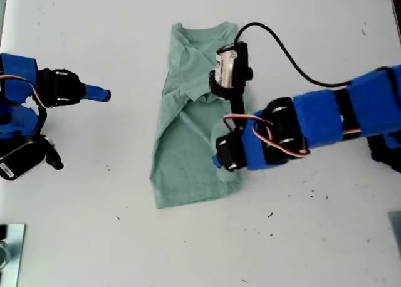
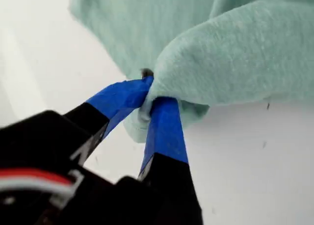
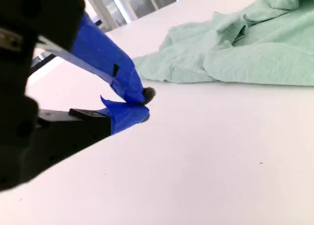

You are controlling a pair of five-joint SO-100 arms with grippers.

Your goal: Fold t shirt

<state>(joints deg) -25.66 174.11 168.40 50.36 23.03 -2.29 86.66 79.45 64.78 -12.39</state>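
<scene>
The sage-green t shirt (image 1: 188, 143) lies on the white table (image 1: 94, 224), partly folded lengthwise, with its neck at the far end. My first gripper (image 2: 149, 103) is shut on a bunched fold of the shirt (image 2: 235, 53); in the exterior view this gripper (image 1: 218, 161) sits at the shirt's right edge near the hem, under its own arm. My second gripper (image 3: 141, 105) is shut with nothing in it and hovers over bare table. It stands apart from the shirt (image 3: 245, 58), toward the exterior view's left (image 1: 105, 96).
A black cable (image 1: 288, 58) loops from the first arm's wrist camera (image 1: 230, 66) over the shirt's upper part. A metal object (image 1: 9, 249) sits at the exterior view's bottom left corner. The second arm's base (image 1: 22, 155) stands at that view's left edge.
</scene>
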